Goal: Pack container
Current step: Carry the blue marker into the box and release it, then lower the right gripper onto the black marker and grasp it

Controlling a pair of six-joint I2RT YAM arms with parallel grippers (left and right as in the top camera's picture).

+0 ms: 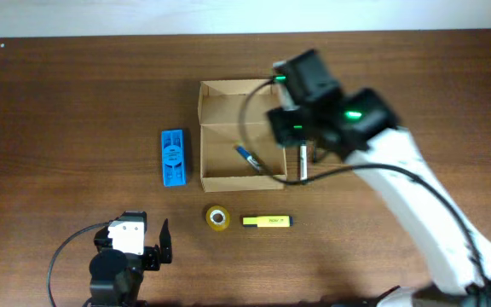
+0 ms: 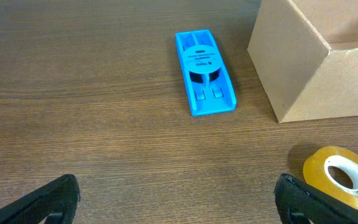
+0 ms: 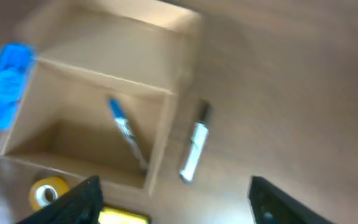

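The container, a tan cardboard box (image 1: pixel 228 115) with its flap lid open at the back, stands mid-table; it also shows in the right wrist view (image 3: pixel 73 134) and the left wrist view (image 2: pixel 303 59). A blue pen (image 1: pixel 247 159) (image 3: pixel 125 132) lies inside it. A white and black marker (image 1: pixel 303 162) (image 3: pixel 194 150) lies on the table just outside its right wall. My right gripper (image 1: pixel 297 130) (image 3: pixel 176 204) is open and empty above the box's right wall and the marker. My left gripper (image 1: pixel 135 239) (image 2: pixel 176 202) is open and empty near the front left.
A flat blue plastic holder (image 1: pixel 172 158) (image 2: pixel 204 71) (image 3: pixel 8 84) lies left of the box. A yellow tape roll (image 1: pixel 218 217) (image 2: pixel 340 174) (image 3: pixel 47 191) and a yellow highlighter (image 1: pixel 267 222) (image 3: pixel 123 218) lie in front of the box.
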